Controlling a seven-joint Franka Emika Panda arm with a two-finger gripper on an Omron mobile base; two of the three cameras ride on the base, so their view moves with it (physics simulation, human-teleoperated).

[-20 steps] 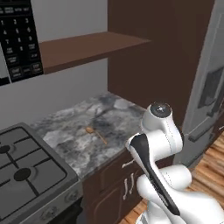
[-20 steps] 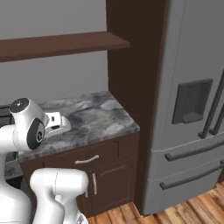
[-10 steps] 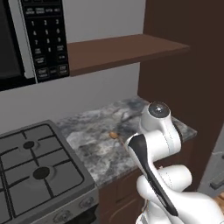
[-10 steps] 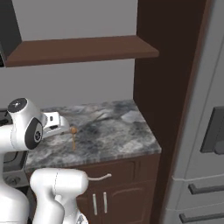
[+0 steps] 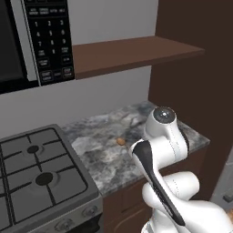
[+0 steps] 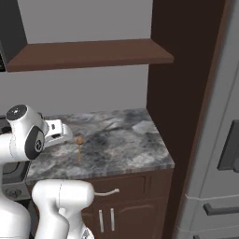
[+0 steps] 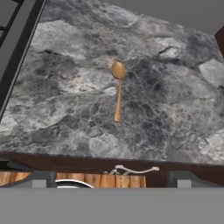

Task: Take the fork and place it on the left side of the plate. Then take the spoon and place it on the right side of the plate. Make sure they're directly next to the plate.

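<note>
Rolled left along the cabinets since a second ago, so both base views now take in more stove and microwave. Claw spread wide, holding nothing, hanging off the front edge of the grey marbled stone counter. Small orange-tan wooden spoon lying flat mid-counter, bowl toward the wall, right of the black gas stove.

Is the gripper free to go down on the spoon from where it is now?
Probably yes. The spoon lies alone on the bare stone counter, nothing beside or over it, and the hand view looks down at it on a slant. The jaws are open. The arm would have to reach forward and down.
</note>
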